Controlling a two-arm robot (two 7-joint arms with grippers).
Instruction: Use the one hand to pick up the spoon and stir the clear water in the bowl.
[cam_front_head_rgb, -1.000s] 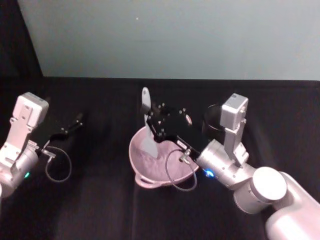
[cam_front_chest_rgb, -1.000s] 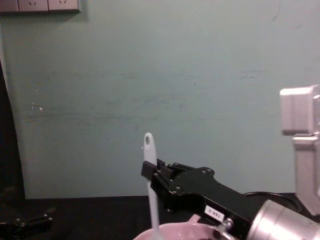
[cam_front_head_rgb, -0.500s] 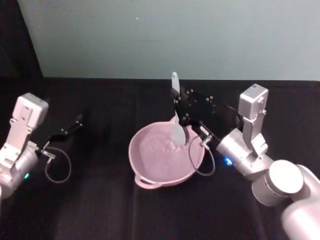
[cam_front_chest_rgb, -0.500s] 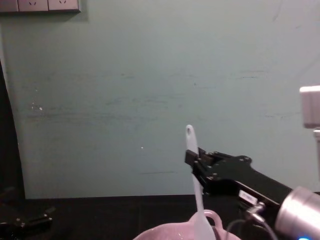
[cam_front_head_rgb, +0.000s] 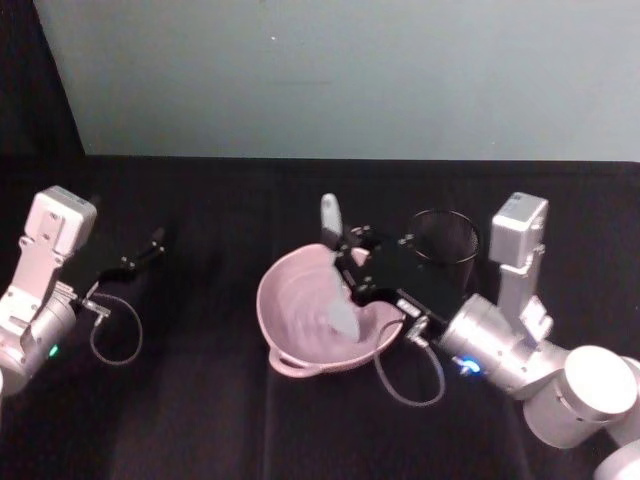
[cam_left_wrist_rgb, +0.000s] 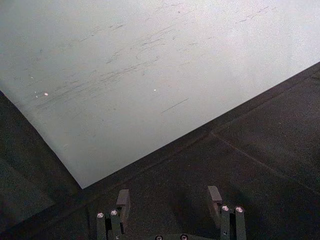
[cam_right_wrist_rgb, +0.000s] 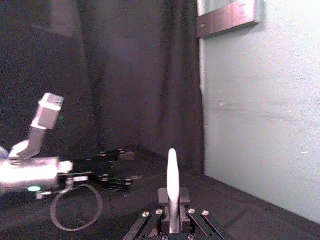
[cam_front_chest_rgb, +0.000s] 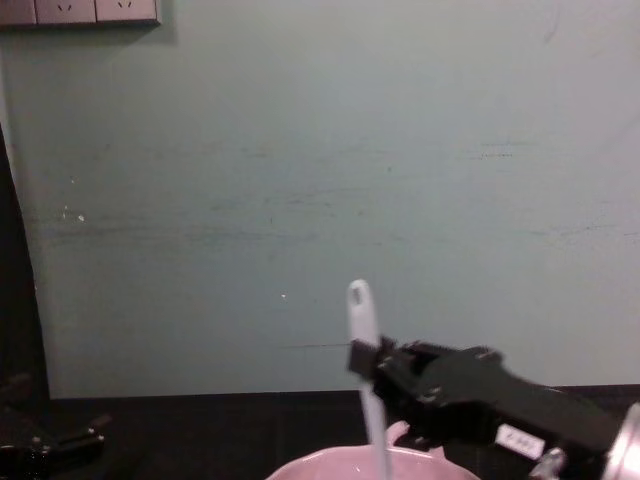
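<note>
On the black table (cam_front_head_rgb: 200, 400), bowl (cam_front_head_rgb: 288, 300) holds spoon (cam_front_head_rgb: 344, 316)

Head cam sits high, tilted forward and down on the counter (cam_front_head_rgb: 200, 420). I see the right pincer (cam_front_head_rgb: 345, 258) mid-frame, the left pincer (cam_front_head_rgb: 155, 240) well off to its side, and the wall (cam_front_head_rgb: 350, 80) beyond both. Chest cam is lower and faces level at that wall, close to the right pincer (cam_front_chest_rgb: 365, 362). It shares the spoon (cam_front_chest_rgb: 359, 305) and the bowl (cam_front_chest_rgb: 310, 468) rim with the head cam. Right wrist cam looks along its own pincer (cam_right_wrist_rgb: 171, 199), spoon handle close up, and past it to the left arm (cam_right_wrist_rgb: 35, 172). Left wrist cam rides just behind the left pincer (cam_left_wrist_rgb: 169, 200), aimed at counter and wall.
</note>
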